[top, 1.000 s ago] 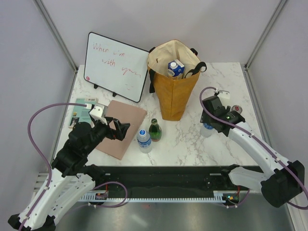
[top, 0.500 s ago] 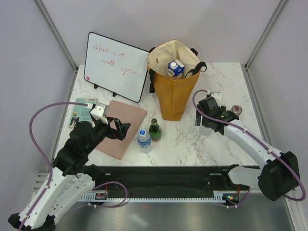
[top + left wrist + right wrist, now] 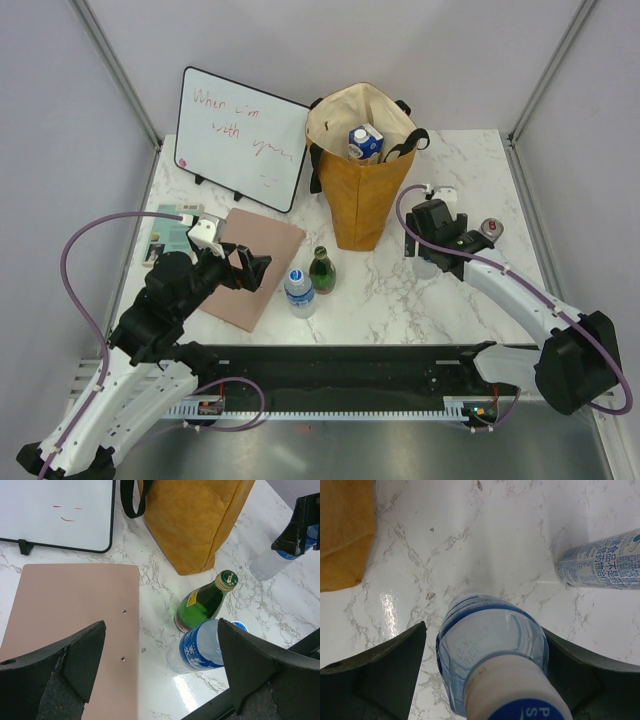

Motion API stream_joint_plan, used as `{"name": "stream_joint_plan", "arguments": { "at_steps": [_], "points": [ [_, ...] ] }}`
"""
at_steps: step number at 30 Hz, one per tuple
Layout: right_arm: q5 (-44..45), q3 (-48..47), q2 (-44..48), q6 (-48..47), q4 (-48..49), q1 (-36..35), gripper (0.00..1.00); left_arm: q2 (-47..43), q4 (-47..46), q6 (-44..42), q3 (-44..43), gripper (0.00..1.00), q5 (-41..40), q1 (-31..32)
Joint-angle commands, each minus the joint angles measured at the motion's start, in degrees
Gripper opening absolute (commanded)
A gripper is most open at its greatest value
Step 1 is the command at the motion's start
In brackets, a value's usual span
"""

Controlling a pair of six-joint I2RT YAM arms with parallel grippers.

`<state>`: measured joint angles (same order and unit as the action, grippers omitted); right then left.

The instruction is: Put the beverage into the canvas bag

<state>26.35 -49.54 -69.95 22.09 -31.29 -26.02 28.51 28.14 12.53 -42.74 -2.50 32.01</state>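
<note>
Right wrist view first: looking straight down on a clear water bottle [image 3: 492,655] with a blue label and white cap, standing on the marble counter [image 3: 370,290] just right of the canvas bag [image 3: 360,200], so not inside. Right pincer [image 3: 482,635] spread around that bottle, with a sliver of counter showing past the left finger, so not squeezing. Off to the right, close by, a white can with blue print [image 3: 600,562]. Over in the top view, mustard-brown bag upright at the back middle, mouth wide, holding a blue and white carton [image 3: 365,140]. In front of the bag, a green glass bottle [image 3: 200,607] and a second blue-label water bottle [image 3: 200,650] side by side, touching or not, can't tell. Further left, a pink board [image 3: 75,620] lying flat, with the left pincer [image 3: 160,625] hanging over its edge, spread wide, gripping nothing. Whiteboard [image 3: 240,140] with red scribble propped at the back left.
</note>
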Motion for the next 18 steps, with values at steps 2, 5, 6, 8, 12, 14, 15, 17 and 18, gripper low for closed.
{"name": "stream_joint_plan", "arguments": {
  "at_steps": [2, 5, 6, 8, 12, 14, 15, 17, 18],
  "points": [
    [0.4, 0.0, -0.2, -2.3, 5.0, 0.8, 0.9, 0.4, -2.2, -0.9, -0.1, 1.0, -0.2, 0.2],
    [-0.6, -0.4, -1.0, -2.5, 5.1, 1.0, 0.86, 0.5, -2.2, -0.9, 0.0, 1.0, -0.2, 0.3],
    [-0.9, -0.5, -1.2, -2.5, 5.0, 1.1, 0.83, 0.4, -2.2, -0.9, 0.0, 1.0, -0.2, 0.3],
    [-1.2, -0.7, -1.2, -2.8, 4.7, 1.1, 0.78, 0.4, -2.1, -0.9, -0.1, 1.0, -0.2, 0.3],
    [-0.2, -3.1, 0.9, -3.8, 2.5, 1.1, 0.53, 0.1, -2.1, -0.9, 0.1, 1.0, -0.3, 0.3],
    [0.8, -6.9, 1.7, -4.6, -0.3, 1.1, 0.44, 0.1, -2.1, -0.9, 0.0, 1.0, -0.1, 0.3],
    [1.3, -8.5, 2.4, -4.9, -1.1, 1.1, 0.38, 0.1, -2.1, -0.9, 0.0, 1.0, -0.1, 0.3],
    [2.2, -13.1, 3.3, -6.0, -3.6, 1.1, 0.32, 0.1, -2.1, -0.9, 0.0, 1.0, 0.0, 0.3],
    [2.5, -14.8, 3.6, -6.3, -4.4, 1.1, 0.27, 0.1, -2.2, -0.9, -0.1, 1.0, 0.0, 0.3]
  ]
}}
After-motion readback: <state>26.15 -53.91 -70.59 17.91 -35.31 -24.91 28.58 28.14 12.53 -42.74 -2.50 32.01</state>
